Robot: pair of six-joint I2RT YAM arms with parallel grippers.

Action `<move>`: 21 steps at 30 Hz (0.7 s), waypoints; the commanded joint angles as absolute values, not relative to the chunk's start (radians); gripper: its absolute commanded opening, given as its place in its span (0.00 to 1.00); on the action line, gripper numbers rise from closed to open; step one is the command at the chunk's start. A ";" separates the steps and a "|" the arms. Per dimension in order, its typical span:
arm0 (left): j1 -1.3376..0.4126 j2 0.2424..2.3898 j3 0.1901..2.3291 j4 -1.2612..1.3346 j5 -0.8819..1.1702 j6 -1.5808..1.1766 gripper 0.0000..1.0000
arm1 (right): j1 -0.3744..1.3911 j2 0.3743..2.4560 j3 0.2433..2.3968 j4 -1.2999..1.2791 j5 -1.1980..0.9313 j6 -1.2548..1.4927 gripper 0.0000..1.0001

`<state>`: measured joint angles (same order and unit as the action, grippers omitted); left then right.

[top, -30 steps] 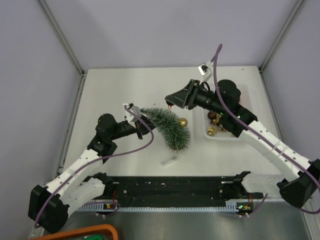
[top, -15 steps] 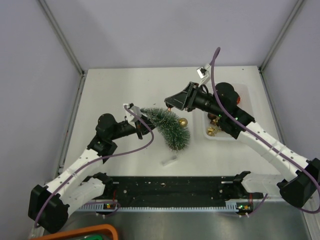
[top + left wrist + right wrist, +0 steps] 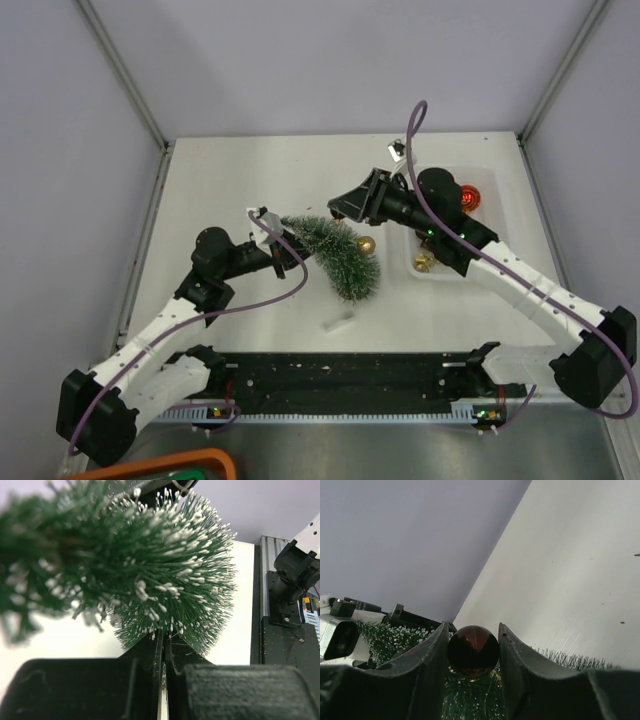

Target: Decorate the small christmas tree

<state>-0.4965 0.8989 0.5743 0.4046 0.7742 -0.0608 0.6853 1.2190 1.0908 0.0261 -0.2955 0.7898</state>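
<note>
Left gripper (image 3: 272,232) is pressed shut on the tip of the small christmas tree (image 3: 340,252), propping it tilted beside the tray (image 3: 440,273) on its right, so the right gripper (image 3: 338,207), pinching a dark brown bauble (image 3: 473,651), can hang it on the bristles just below.

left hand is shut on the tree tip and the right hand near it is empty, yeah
Not empty: the right wrist view shows the right hand holding a dark brownish-red bauble between its fingers. The rest holds: the left hand is shut on the small christmas tree at its tip.
</note>
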 commanded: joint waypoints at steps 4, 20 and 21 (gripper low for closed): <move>-0.497 0.896 0.600 0.393 0.808 -0.057 0.00 | 0.695 1.169 1.085 0.003 -0.252 0.759 0.18; -0.495 0.897 0.597 0.388 0.802 -0.060 0.00 | 0.696 1.037 1.019 -0.009 -0.288 0.787 0.18; -0.495 0.899 0.595 0.388 0.802 -0.061 0.00 | 0.696 1.038 1.016 0.017 -0.293 0.790 0.18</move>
<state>-0.4965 0.8989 0.5743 0.4046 0.7776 -0.0570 0.6853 1.0607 1.0248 -0.0456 -0.2653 0.7757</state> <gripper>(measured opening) 0.034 0.400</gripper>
